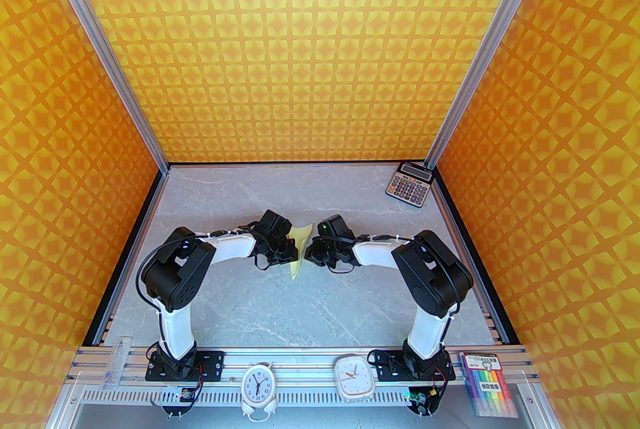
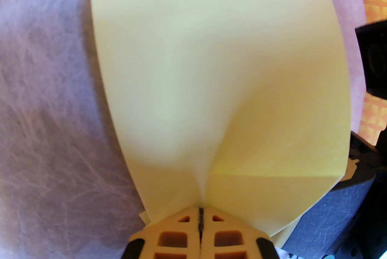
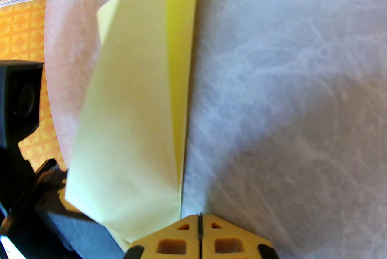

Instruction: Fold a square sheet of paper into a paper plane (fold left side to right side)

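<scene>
Orange star-pattern walls all round, grey marble-look desk [image 1: 240,302] underneath, and everything that matters is bunched in the middle of the desk, a bit nearer its far edge. That's where the sheet of paper [image 1: 300,239] sits, squeezed between my two arms.

Left gripper [image 2: 201,215] is clamped tight on the paper. On the left wrist cam the yellow puckers right into the closed fingertips and the sheet bellies up beyond them, so that side looks lifted off the desk.

Right gripper [image 3: 199,218] has its jaws closed too, tips down at the desk right beside the paper's long straight edge. Whether it's nipping a sliver of paper or just pinning next to it, I honestly can't tell, the view's too close and blurry.

Progress-wise, it's not a flat square any more. I see a sharp crease across one corner on the left cam and stacked layers on the right cam. From the top camera it reads as a narrow strip tapering toward the near edge.

So I reckon some folds are already in and I'm mid left-over-right fold, with the flap raised but not yet laid down or pressed. Left to do, by my guess: bring it over, line up the edges, flatten the crease, then the wings.

Calculator [image 1: 409,179] in the far right corner is well out of the way.
</scene>
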Controlling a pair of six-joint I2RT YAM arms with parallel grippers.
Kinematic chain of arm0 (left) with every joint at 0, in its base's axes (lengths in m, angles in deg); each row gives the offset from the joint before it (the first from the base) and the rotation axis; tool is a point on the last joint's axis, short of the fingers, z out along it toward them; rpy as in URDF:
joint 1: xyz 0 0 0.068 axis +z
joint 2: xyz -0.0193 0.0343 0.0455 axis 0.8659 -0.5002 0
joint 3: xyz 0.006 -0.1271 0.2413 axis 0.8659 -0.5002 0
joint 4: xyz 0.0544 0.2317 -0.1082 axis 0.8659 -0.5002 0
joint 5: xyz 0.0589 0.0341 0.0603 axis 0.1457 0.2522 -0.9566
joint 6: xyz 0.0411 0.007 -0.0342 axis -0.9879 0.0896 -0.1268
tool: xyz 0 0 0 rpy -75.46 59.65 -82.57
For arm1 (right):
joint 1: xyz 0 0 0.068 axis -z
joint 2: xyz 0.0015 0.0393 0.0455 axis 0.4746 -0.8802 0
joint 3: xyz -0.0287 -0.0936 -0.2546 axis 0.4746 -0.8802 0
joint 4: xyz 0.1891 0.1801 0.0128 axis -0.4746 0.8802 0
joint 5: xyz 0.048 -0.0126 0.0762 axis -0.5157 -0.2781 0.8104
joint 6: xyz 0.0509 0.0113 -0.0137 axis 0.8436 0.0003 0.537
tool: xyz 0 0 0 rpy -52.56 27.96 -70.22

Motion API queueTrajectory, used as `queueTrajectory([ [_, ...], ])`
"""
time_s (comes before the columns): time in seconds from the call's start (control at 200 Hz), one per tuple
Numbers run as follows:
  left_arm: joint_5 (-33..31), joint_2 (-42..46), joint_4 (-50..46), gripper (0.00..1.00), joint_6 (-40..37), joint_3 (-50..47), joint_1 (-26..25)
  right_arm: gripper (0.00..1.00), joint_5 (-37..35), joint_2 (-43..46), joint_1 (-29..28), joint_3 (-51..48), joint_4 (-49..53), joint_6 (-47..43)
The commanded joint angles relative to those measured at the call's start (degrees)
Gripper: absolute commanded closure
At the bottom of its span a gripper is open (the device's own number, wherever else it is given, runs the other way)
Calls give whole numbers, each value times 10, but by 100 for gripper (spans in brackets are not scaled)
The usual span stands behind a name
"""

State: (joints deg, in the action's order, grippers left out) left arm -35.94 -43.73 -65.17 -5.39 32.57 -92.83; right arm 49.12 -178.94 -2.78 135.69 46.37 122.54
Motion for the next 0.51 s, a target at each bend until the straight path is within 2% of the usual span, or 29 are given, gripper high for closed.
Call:
queueTrajectory([
  [0.0,19,-22,43,100,26,-42,16,94,16,16,-5,-13,-36,4],
  [0.21,57,-38,79,100,32,-60,29,94,41,4,-5,-18,-94,30],
  [0.5,85,-59,75,100,32,-51,38,93,43,-36,-5,-2,-108,40],
])
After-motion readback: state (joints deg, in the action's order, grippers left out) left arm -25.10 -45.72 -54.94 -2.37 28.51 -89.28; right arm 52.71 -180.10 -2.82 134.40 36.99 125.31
